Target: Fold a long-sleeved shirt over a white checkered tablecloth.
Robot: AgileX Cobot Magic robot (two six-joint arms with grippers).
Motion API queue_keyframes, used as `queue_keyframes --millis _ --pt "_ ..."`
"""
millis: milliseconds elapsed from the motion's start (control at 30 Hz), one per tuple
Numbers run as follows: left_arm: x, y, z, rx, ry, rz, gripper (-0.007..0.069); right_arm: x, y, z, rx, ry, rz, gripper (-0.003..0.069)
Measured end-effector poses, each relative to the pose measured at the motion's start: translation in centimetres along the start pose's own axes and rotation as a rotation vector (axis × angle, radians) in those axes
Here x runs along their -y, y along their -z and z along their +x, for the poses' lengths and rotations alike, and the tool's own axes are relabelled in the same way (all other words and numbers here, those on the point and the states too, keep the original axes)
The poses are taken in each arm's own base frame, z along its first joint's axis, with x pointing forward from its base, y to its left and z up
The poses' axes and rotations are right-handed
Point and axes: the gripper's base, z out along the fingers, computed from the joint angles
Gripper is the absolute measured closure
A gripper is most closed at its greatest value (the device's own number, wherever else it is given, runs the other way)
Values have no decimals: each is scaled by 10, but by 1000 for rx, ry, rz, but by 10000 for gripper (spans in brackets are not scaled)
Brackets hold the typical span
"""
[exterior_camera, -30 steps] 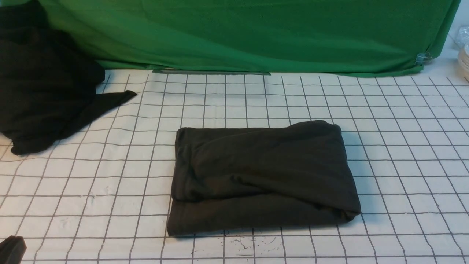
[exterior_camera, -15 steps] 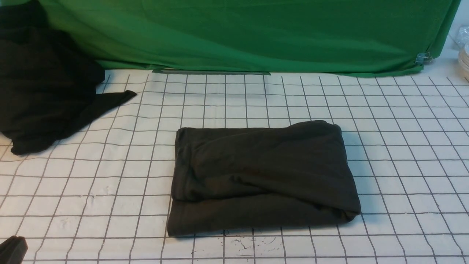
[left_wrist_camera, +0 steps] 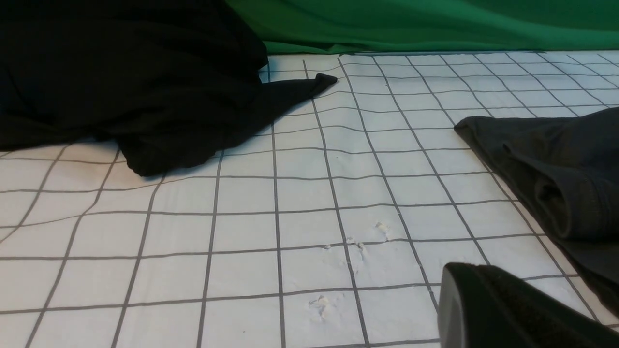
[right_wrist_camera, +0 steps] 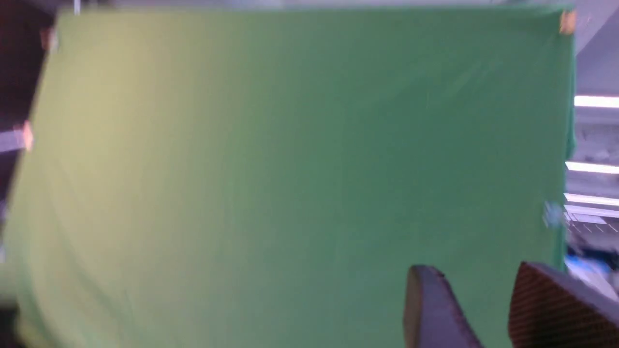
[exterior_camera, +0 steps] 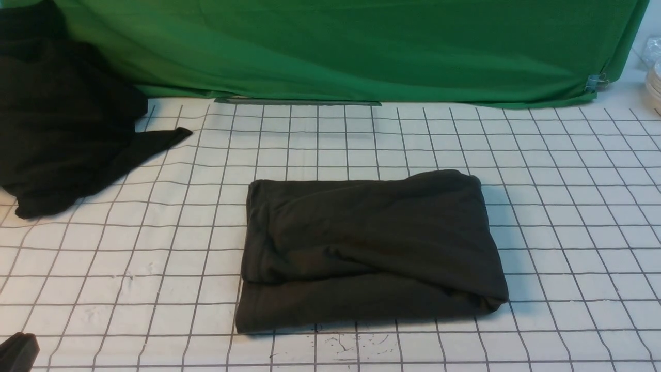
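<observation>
Green backdrop point(exterior_camera: 361, 46) far; tablecloth point(exterior_camera: 129, 258) w/ folded shirt point(exterior_camera: 369, 248) center. L gripper point(left_wrist_camera: 503, 309) closed, empty. R gripper point(right_wrist_camera: 488, 309) parted, empty.

Folded charcoal shirt point(exterior_camera: 369, 248) on checkered tablecloth point(exterior_camera: 568, 217)

Backdrop: green fabric backdrop point(right_wrist_camera: 290, 183) fills nearly the whole blurred picture.
Right gripper: the right gripper point(right_wrist_camera: 488, 309) shows at 5 o'clock; two dark fingers point(right_wrist_camera: 430, 309) stand apart with green cloth visible through the gap, nothing between them.
Room: bright ceiling lights point(right_wrist_camera: 595, 101) at 3 o'clock, past the backdrop's edge.
Clip: orange clip point(right_wrist_camera: 567, 21) at 1 o'clock corner.
</observation>
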Motion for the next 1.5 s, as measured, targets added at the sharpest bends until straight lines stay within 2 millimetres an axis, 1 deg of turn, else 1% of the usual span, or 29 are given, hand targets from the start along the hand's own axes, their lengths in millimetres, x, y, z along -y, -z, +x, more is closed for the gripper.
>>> queue_keyframes --millis 67,167,200,233,267,333,367,433,500,867,1100,1500 --pt "0 0 0 0 -1 0 622 -1 1 12 -120 73 14 419" --pt "0 0 0 0 -1 0 622 0 6 47 -350 188 77 419" --pt "0 0 0 0 -1 0 622 0 6 47 -356 192 83 419" --pt "0 0 0 0 -1 0 622 1 12 67 -437 212 116 419" --pt "0 0 0 0 -1 0 622 2 17 80 -479 223 136 419" --pt "0 0 0 0 -4 -1 622 2 27 103 -528 228 164 419" --pt "0 0 0 0 -7 -2 622 1 34 120 -562 218 175 419" --pt "0 0 0 4 -8 -2 622 1 40 136 -593 184 184 419" --pt "0 0 0 4 -13 -3 622 -1 45 146 -646 128 185 419" --pt "0 0 0 7 -16 -4 622 -1 45 147 -639 61 204 419" --pt "0 0 0 7 -16 -4 622 2 46 146 -633 53 238 413" --pt "0 0 0 7 -15 -4 622 2 46 146 -633 50 243 412"
